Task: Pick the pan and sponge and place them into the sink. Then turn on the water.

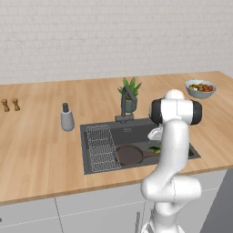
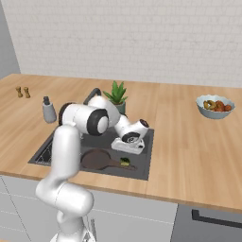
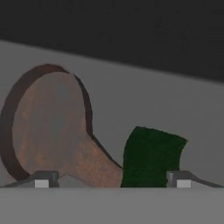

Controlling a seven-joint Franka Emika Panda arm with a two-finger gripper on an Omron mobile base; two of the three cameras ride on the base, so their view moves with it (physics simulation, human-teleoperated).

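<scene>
Below, wooden counter [image 1: 41, 145] under white brick wall [image 1: 91, 32], pan [image 2: 97, 159] and sponge [image 2: 125, 162] in sink [image 2: 142, 168], end effector [image 3: 112, 180] spread wide.

A rendered kitchen; a long wooden counter [image 1: 41, 145] runs over pale grey cabinet fronts [image 1: 95, 209], with a white brick wall [image 1: 113, 36] behind; a dark sink [image 1: 91, 168] is set into the counter, with a wire rack [image 1: 101, 148] at one side and a curved faucet [image 1: 128, 98] at the back; a pan [image 1: 129, 154] and sponge [image 2: 125, 162] lie in the basin; a bowl of food [image 1: 200, 88], a potted plant [image 1: 131, 87], a grey bottle [image 1: 67, 118] and two small shakers [image 1: 10, 105] stand on the counter.
</scene>
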